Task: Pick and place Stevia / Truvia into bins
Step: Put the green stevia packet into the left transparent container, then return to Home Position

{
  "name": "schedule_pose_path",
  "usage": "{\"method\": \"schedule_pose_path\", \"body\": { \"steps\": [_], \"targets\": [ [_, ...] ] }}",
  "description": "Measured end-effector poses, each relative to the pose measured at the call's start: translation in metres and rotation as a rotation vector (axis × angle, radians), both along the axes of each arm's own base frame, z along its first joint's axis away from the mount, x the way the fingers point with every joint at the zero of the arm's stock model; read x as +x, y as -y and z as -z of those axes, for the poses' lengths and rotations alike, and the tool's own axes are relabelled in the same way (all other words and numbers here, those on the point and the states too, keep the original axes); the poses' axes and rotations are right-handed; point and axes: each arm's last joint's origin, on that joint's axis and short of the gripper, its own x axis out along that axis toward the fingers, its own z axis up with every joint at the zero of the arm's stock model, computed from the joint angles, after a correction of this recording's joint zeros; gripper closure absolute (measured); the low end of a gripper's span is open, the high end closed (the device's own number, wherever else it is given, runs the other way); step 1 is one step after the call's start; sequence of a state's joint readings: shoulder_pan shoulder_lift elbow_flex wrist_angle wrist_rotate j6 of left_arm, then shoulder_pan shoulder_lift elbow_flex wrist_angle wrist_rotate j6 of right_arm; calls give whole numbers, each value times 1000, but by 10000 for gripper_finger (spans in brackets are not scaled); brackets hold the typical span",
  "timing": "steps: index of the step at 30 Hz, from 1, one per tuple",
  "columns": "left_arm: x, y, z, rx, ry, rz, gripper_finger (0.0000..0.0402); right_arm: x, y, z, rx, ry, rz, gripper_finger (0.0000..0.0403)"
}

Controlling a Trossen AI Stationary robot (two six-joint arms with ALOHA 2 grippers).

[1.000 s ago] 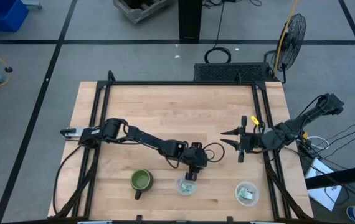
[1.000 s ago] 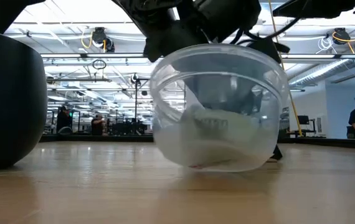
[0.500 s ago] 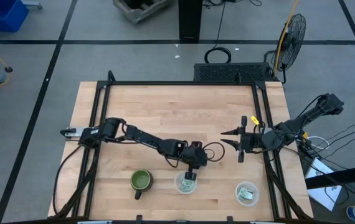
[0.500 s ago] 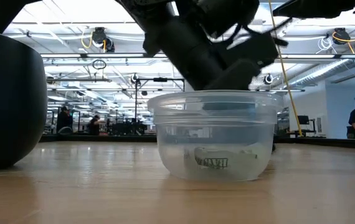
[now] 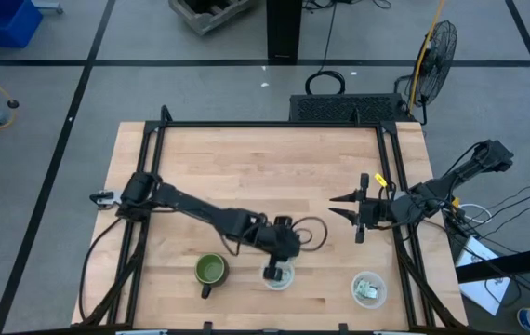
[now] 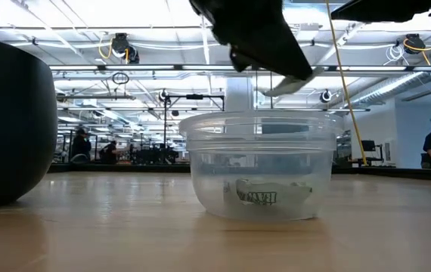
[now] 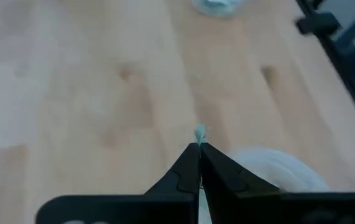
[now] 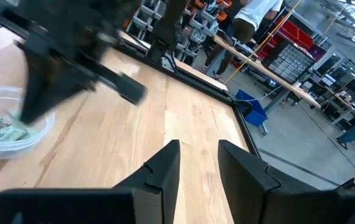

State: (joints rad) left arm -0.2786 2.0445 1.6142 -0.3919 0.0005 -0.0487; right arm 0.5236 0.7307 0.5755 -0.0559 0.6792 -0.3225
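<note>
Table (image 5: 265,167): pale wood top filling the middle of the high view.
Left arm: reaches from the left edge toward lower centre; half a second ago it was stretched flatter, with its wrist a little farther right.
Right arm: waits at the right edge of the table, unmoved.
Green mug (image 5: 210,271): lower left of centre in the high view.
Middle bin (image 6: 259,165): clear cup at lower centre, upright, with packets lying flat on its bottom; a second ago it was tipped, now it stands level.
Right bin (image 5: 368,288): lower right, also holding packets.
Left gripper (image 7: 199,146): over the middle bin's rim, fingers pressed together on a packet; a second ago they were spread.
Held packet (image 6: 289,84): pale sliver just above the bin in the low view, long axis near level, tilted up to the right; only its tip shows past the fingertips in the wrist view.
Right gripper (image 8: 198,152): fingers apart, holding nothing.
</note>
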Motion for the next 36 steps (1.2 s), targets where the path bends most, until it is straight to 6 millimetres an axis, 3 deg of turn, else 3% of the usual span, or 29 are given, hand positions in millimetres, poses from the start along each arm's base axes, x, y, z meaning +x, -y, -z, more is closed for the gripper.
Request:
{"method": "schedule_pose_path", "body": {
  "steps": [6,11,23,29,36],
  "targets": [
    [-17,40,7,-30,-74,31,380,0,0,0,11,1,3,298],
    [-23,55,9,31,-51,-58,382,0,0,0,32,5,7,298],
    [-21,45,8,66,-59,-86,280,1,0,-3,11,29,-1,298],
    [-28,31,-17,13,-54,-130,270,3,-2,-17,13,152,-12,298],
    [-46,17,-38,19,-128,-154,270,3,-2,-18,43,167,-8,298]
  ]
}}
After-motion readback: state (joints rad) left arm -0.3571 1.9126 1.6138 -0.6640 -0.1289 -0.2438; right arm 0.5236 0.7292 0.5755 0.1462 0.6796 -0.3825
